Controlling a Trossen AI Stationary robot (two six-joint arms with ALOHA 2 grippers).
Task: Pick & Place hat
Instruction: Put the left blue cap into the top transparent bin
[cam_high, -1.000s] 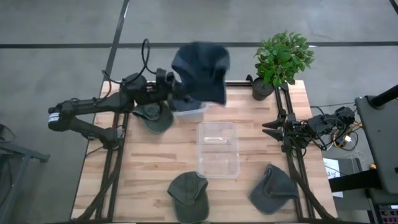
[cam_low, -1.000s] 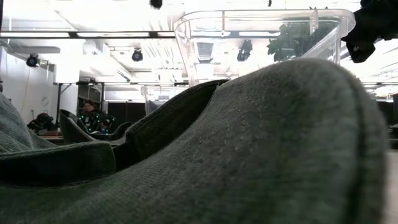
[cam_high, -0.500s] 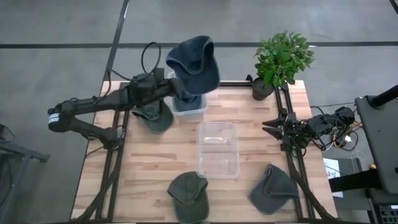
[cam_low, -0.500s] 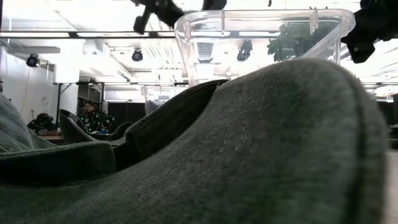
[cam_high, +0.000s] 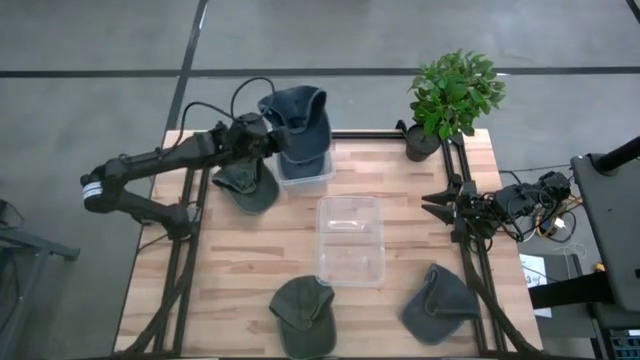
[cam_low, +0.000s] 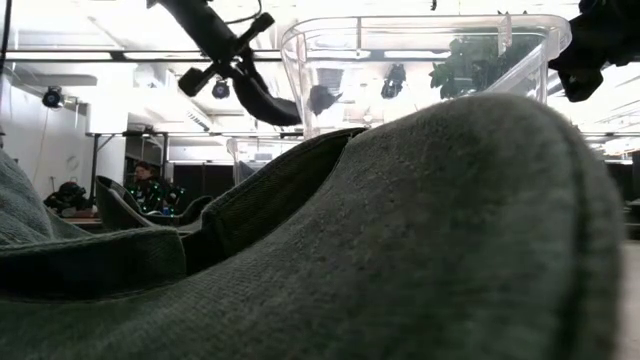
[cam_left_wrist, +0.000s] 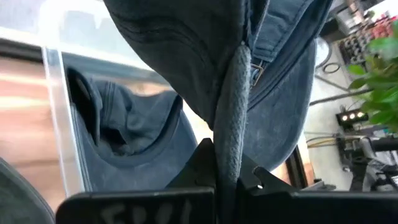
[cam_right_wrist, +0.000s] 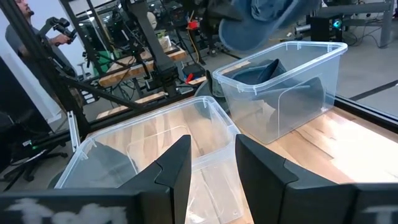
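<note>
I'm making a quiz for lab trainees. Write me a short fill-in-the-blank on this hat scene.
1. The left gripper holds a ____ hat over the small bin.
2. That bin already holds ____ blue hat.
3. The potted ____ stands at the table's far right corner.
4. The big bin mid-table holds ____ hats.

Missing words: blue; one; plant; no

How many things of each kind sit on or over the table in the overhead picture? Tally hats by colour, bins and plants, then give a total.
Blue hats: 2, one held over the small bin, one inside it
Grey-green hats: 3
Clear bins: 2
Potted plants: 1
Total: 8
</note>
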